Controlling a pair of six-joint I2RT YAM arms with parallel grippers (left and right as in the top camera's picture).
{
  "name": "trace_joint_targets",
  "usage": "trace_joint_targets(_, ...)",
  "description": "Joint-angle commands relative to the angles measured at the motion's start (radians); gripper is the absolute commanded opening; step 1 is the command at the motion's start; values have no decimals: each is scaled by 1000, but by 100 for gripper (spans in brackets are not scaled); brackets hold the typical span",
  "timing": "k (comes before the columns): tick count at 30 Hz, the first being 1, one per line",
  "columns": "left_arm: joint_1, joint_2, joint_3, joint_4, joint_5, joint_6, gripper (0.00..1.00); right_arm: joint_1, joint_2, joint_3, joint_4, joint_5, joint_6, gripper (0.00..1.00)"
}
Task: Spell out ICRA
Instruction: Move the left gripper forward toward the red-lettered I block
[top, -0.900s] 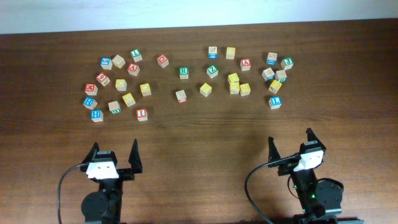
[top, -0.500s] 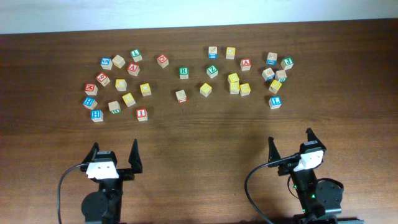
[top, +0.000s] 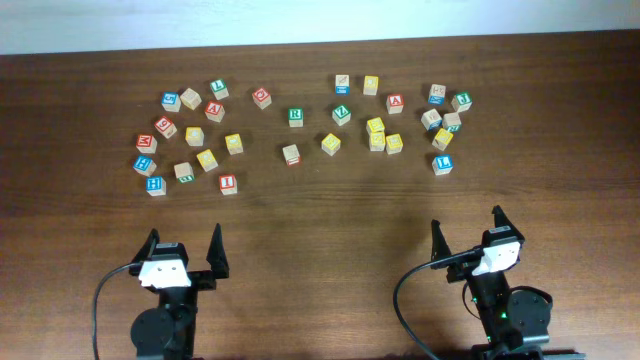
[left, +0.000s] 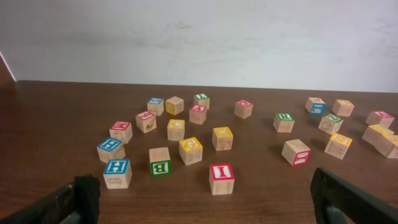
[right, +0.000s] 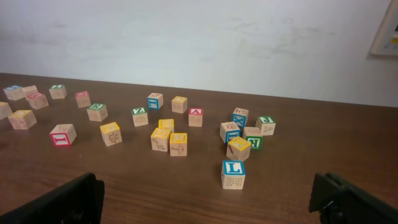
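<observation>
Several wooden letter blocks lie scattered across the far half of the brown table. A red I block (top: 228, 183) is the nearest one to my left gripper and shows in the left wrist view (left: 222, 178). A green R block (top: 296, 116) sits mid-table. Red A blocks lie at the left (top: 214, 110) and at the right (top: 395, 102). A red block (top: 262, 97) has a letter that I cannot read. My left gripper (top: 183, 255) (left: 202, 199) is open and empty near the front edge. My right gripper (top: 468, 233) (right: 208, 199) is open and empty too.
A blue L block (top: 443, 162) (right: 234, 174) is the block closest to my right gripper. A blue H block (top: 155, 185) and a green B block (left: 160, 160) lie front left. A wide strip of bare table (top: 330, 220) separates the blocks from both grippers.
</observation>
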Motion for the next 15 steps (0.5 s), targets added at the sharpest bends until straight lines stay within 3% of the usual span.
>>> trace_joint_targets(1,7,-5,-3,-5,-10,-3,99,6,-6,-5,-8,9,-3,98)
trace_joint_targets(11,6,-5,-2,-5,31,-36,99,6,-7,-5,-8,9,-3,98)
trace_joint_targets(14,5,-5,-2,27,646,-448,99,6,-7,-5,-8,9,-3,98)
trace_joint_targets(15,5,-5,-2,18,890,-508,99,6,-7,-5,-8,9,-3,98)
